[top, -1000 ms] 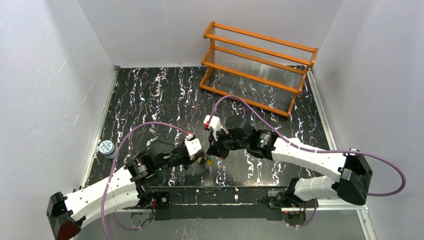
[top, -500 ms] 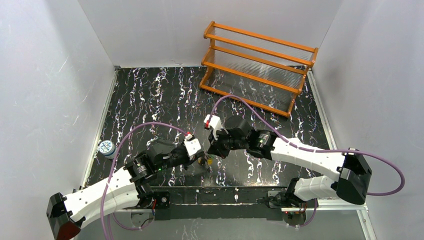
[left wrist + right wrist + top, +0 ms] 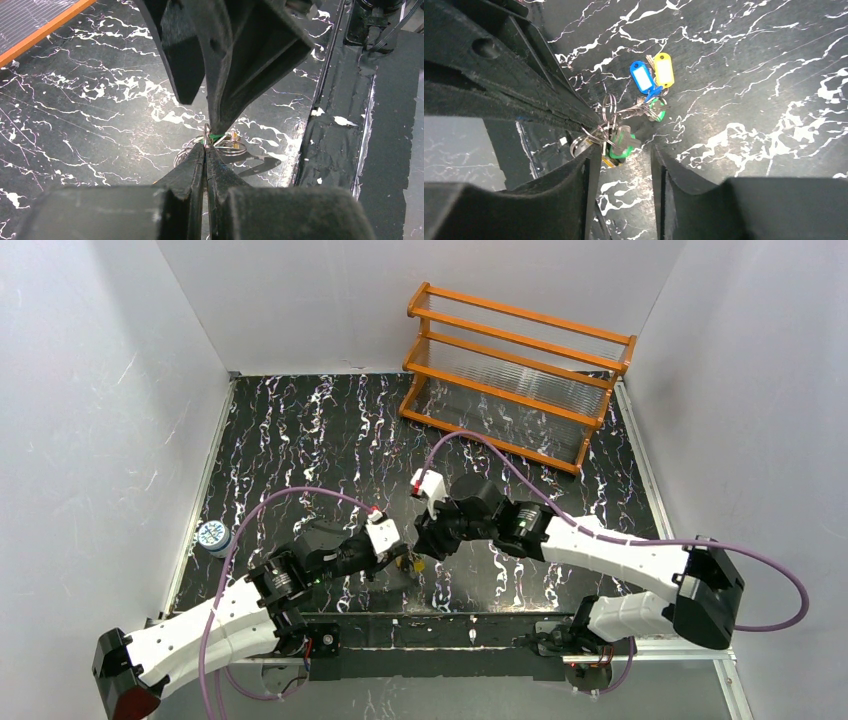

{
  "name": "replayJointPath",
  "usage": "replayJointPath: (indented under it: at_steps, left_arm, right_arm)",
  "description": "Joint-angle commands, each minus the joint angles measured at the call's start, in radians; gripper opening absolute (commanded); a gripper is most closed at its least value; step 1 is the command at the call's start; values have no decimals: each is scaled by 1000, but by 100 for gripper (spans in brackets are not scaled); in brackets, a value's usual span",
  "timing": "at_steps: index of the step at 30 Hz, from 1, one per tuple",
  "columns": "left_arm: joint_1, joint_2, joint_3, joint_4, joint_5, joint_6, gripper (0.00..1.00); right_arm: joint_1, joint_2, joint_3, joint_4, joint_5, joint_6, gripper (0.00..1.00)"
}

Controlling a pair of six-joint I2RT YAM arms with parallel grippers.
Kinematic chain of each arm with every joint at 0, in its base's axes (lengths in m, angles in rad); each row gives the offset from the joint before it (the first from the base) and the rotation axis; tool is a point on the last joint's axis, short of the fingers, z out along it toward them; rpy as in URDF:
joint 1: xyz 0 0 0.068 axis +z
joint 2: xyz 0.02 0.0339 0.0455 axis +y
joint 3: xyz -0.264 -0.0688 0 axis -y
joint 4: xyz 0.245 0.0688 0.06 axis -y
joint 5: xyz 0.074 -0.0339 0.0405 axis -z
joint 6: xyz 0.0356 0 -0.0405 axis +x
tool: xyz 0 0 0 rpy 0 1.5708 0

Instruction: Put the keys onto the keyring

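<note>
**A:** Where do the keys sit right now?

**B:** The small metal keys with coloured plastic heads (image 3: 650, 90) are bunched between the two claws, low in the middle of the overhead frame. They are over the black, white-veined tabletop (image 3: 749, 100). I can't tell whether they rest on it or hang just clear.

**A:** And the ring?

**B:** The thin loop of pale silvery wire, the keyring (image 3: 206, 134), stands up out of the tip of the black two-fingered left claw (image 3: 205, 147). Those fingers are pressed flat together on the wire, with no gap showing.

**A:** The other one?

**B:** The black right claw (image 3: 625, 150) has its jaws partly spread and nothing clamped. The green-headed key (image 3: 622, 142) lies right in its mouth. It is close beside the finger at lower left of that wrist frame and clear of the other.

**A:** What does the next move turn on?

**B:** Direction, I'd say. From the right claw, wire runs up and to the right of its frame, out to the blue tag (image 3: 641, 77) and the yellow tag (image 3: 664, 70). Those lie side by side, long axes roughly up the frame, well beyond the fingertips. The green key is nearest by far.

**A:** Which arm takes it?

**B:** Probably the right, since the left is anchoring the ring. It would need to close squarely on the green head, or the tangle of small split rings (image 3: 580, 144) beside it could get nipped instead.
</note>
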Motion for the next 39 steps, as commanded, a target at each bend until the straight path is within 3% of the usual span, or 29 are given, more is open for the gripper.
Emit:
replayJointPath:
  at_steps: [1, 4, 9, 16, 23, 39]
  left_arm:
    - [-10, -22, -7, 39, 25, -7, 0]
    - [-10, -32, -17, 54, 30, -5, 0]
    - [-10, -61, -38, 89, 51, -6, 0]
    - [-10, -121, -86, 170, 124, 7, 0]
    - [-10, -139, -106, 210, 166, 23, 0]
    - [-10, -112, -96, 226, 184, 26, 0]
  right_arm:
    - [-1, -105, -23, 93, 36, -36, 53]
    - [-1, -151, -54, 150, 30, -96, 60]
    - [-1, -234, -162, 297, -75, -222, 63]
    - [-2, -316, -285, 469, -272, -316, 56]
    - [-1, -356, -371, 617, -301, -377, 55]
    - [-3, -255, -391, 642, -304, -411, 42]
